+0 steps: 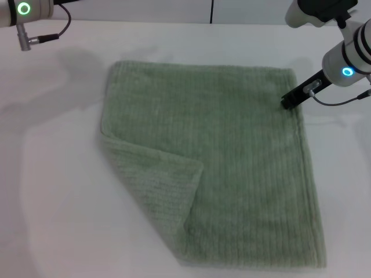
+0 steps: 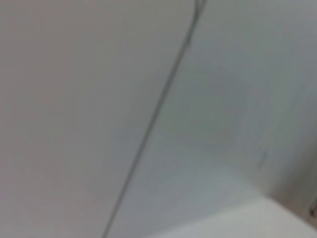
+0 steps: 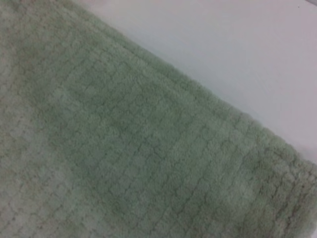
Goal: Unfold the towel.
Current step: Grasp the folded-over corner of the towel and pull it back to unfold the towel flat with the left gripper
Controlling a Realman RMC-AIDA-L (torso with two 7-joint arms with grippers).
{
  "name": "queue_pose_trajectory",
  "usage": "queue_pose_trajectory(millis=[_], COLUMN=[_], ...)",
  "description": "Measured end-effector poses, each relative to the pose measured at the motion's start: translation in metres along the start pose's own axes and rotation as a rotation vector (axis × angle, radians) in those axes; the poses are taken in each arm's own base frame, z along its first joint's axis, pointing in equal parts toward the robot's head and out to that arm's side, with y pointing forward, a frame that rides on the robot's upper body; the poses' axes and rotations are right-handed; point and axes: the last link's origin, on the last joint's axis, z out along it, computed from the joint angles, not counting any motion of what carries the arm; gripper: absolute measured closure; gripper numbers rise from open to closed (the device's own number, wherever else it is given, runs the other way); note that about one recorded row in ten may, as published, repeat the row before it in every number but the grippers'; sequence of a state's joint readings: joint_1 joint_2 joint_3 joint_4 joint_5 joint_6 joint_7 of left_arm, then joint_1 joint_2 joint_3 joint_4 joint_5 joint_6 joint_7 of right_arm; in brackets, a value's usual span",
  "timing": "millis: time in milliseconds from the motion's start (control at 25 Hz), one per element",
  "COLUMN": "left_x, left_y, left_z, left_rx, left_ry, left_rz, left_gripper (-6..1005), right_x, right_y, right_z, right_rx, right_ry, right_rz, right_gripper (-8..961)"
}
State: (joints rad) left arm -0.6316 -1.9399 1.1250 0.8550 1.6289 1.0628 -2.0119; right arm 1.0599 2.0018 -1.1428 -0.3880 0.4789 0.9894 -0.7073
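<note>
**Towel nearly flat, one corner folded over**

We cannot make out the fingers of either gripper. In the head view the right gripper [image 1: 288,102] shows only as a dark tip at the end of a black link, and we cannot tell whether it is wide, narrow or holding cloth. The left gripper lies outside every picture; only part of the left arm [image 1: 23,11], with a green ring light and a cable, shows at the far left corner of the head view, well apart from the cloth.

The large pale sage-green terry towel [image 1: 232,168] with fine ribbed lines lies spread on the white table [image 1: 52,191]. Its near edge runs close to the bottom of the head view. The near left corner [image 1: 156,185] is folded over onto the towel, forming a paler triangular flap.

The right arm reaches in from the far right, white segments and a blue ring light above, the black link slanting down to the towel's right hem near the far right corner. Whether the tip touches the cloth we cannot tell.

The right wrist view shows what the head view does not: the towel's [image 3: 129,148] checked pile up close, with its hemmed edge running diagonally against bare table [image 3: 237,44]. The left wrist view shows only blurred pale surfaces crossed by a thin dark line.
</note>
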Motion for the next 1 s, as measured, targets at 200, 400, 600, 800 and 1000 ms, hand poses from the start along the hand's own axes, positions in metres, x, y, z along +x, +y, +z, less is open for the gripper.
queue_pose_trajectory(millis=[200, 400, 600, 800, 1000], left_x=[0.001, -0.008, -0.015, -0.026, -0.035], left_y=[0.011, 0.024, 0.034, 0.053, 0.061], left_z=[-0.002, 0.006, 0.014, 0.023, 0.027], left_rx=[-0.073, -0.123, -0.158, -0.248, -0.284], left_ry=[-0.173, -0.305, -0.367, -0.44, -0.483], left_rz=[0.072, 0.152, 0.201, 0.281, 0.306], left_gripper=[387, 384, 380, 376, 373], right_x=[0.0, 0.0, -0.001, -0.002, -0.003], right_y=[0.001, 0.001, 0.002, 0.002, 0.002], right_z=[0.001, 0.001, 0.001, 0.001, 0.0], right_rx=[-0.002, -0.002, -0.002, 0.003, 0.004], right_ry=[0.004, 0.006, 0.006, 0.008, 0.008], right_rz=[-0.008, -0.016, -0.021, -0.029, -0.034], right_gripper=[955, 955, 955, 955, 955])
